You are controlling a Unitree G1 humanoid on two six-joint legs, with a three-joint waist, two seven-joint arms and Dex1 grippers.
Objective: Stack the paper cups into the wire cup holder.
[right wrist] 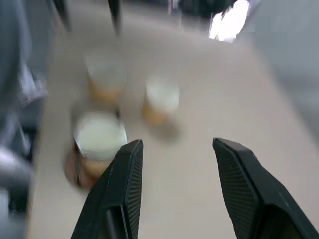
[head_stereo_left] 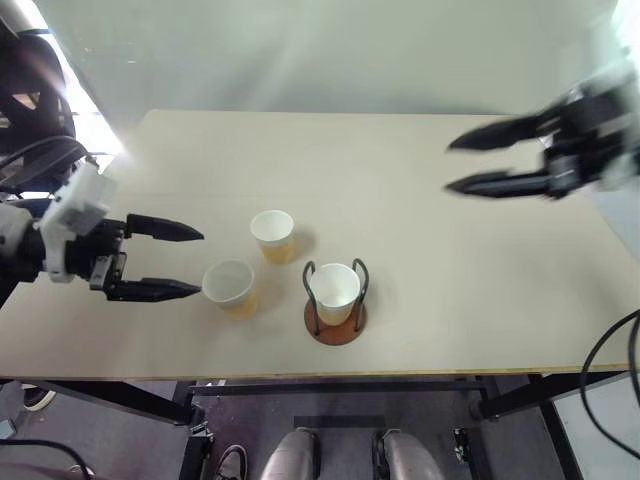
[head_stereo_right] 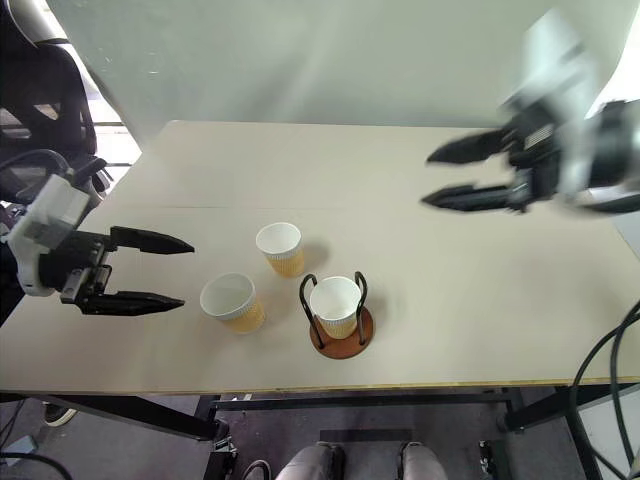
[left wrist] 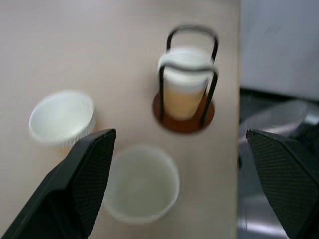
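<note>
1. Your wire cup holder (head_stereo_left: 335, 322), a brown disc with dark loops, held one tapered paper cup (head_stereo_left: 336, 290).
2. Two cups (head_stereo_left: 229, 286) (head_stereo_left: 272, 235) stood on the table (head_stereo_left: 450, 290).
3. Your left gripper (head_stereo_left: 187, 261) and right gripper (head_stereo_left: 458, 165) gaped, empty.

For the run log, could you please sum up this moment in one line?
holder: one cup inside | two cups on table: | left pincer: open beside nearer cup | right pincer: open, empty, raised

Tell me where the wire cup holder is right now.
In the left eye view the wire cup holder stands near the table's front edge, around one paper cup, just right of two loose cups.
</note>
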